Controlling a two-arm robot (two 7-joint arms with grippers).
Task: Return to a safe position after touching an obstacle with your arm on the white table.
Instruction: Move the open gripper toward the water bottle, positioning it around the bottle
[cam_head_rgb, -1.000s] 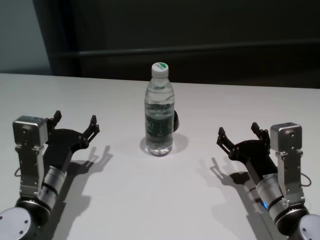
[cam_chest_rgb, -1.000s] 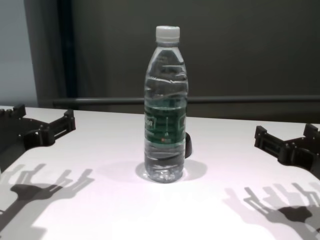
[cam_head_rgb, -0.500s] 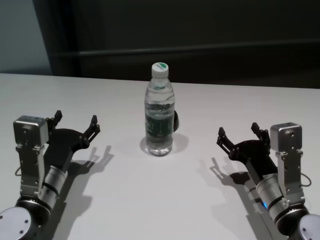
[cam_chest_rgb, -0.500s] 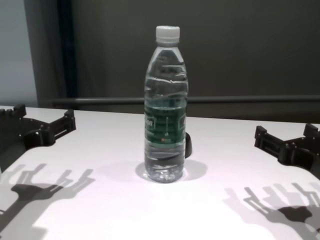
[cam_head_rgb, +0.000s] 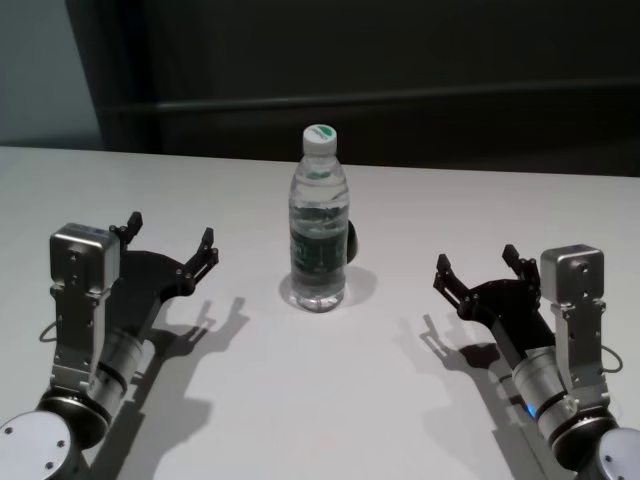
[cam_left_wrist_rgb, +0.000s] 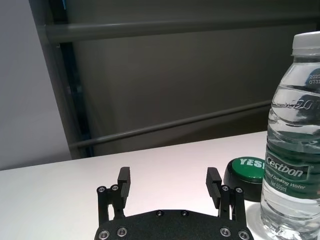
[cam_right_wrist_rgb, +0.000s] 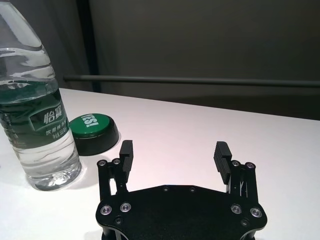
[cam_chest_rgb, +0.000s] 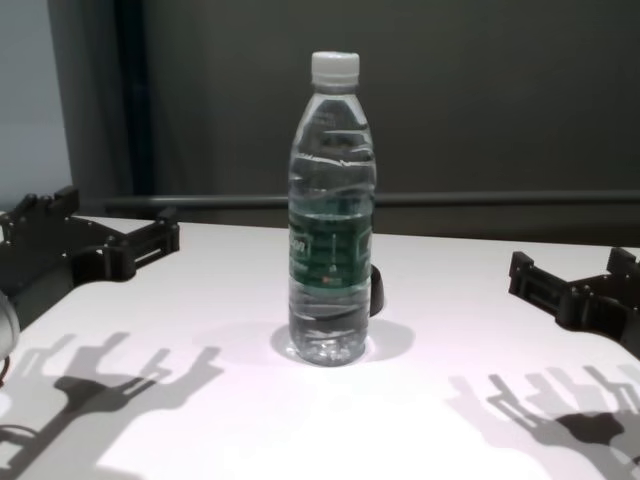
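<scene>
The obstacle, a clear water bottle (cam_head_rgb: 319, 225) with a white cap and green label, stands upright in the middle of the white table (cam_head_rgb: 330, 400). It also shows in the chest view (cam_chest_rgb: 332, 230) and in both wrist views (cam_left_wrist_rgb: 295, 150) (cam_right_wrist_rgb: 32, 115). My left gripper (cam_head_rgb: 170, 232) (cam_chest_rgb: 115, 215) (cam_left_wrist_rgb: 168, 175) hovers open to the left of the bottle, clear of it, fingers pointing forward. My right gripper (cam_head_rgb: 476, 258) (cam_chest_rgb: 572, 262) (cam_right_wrist_rgb: 175, 147) rests open to the bottle's right, farther from it. Neither holds anything.
A low black puck with a green top (cam_right_wrist_rgb: 93, 127) (cam_left_wrist_rgb: 245, 170) sits just behind the bottle, on its right side. A dark wall with a horizontal rail (cam_chest_rgb: 500, 198) runs beyond the table's far edge.
My left gripper has lifted and shifted right, toward the bottle. The bottle, the puck and the right arm have stayed put.
</scene>
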